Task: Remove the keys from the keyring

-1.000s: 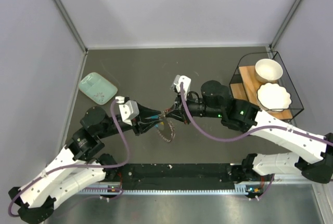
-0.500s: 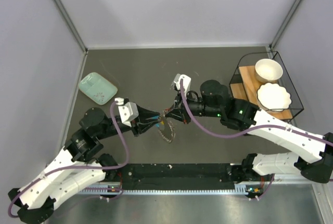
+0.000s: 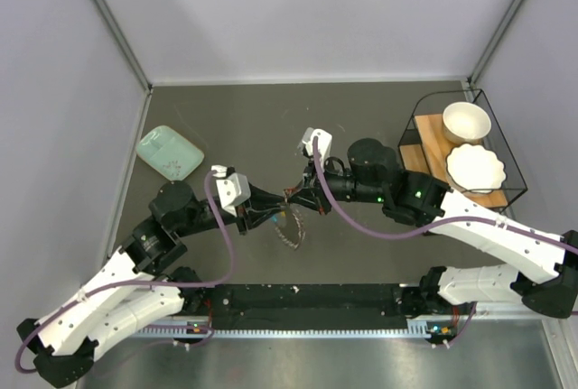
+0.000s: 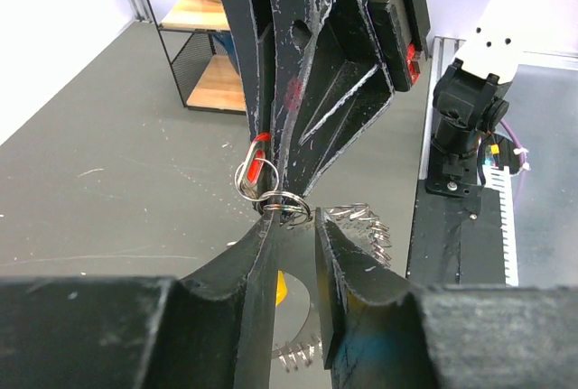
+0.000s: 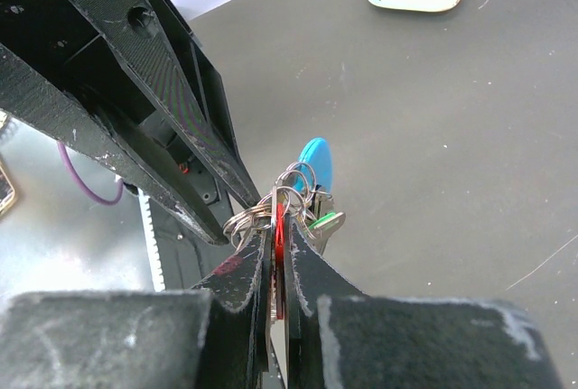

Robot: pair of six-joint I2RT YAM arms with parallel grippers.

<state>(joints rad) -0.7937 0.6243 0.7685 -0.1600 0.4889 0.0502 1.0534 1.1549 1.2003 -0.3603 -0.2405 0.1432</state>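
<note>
I'm mid-step, working a key off: my right gripper (image 5: pixel 278 231) clamps the keys (image 5: pixel 313 219) at centre, blue-headed key (image 5: pixel 316 162) hanging beside, and the left gripper (image 4: pixel 294 219) has its jaws slightly apart around a split ring (image 4: pixel 287 198). Next I need a firm pinch, then a twist apart. Room is open at 12, rack (image 3: pixel 432 136) at 2, box (image 3: pixel 169 152) at 10.

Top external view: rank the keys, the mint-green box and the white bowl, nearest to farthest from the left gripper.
1. keys, mid-table, right at the tips of the left gripper.
2. mint-green box, back-left, near the wall.
3. white bowl, far right, in the wire rack.
</note>
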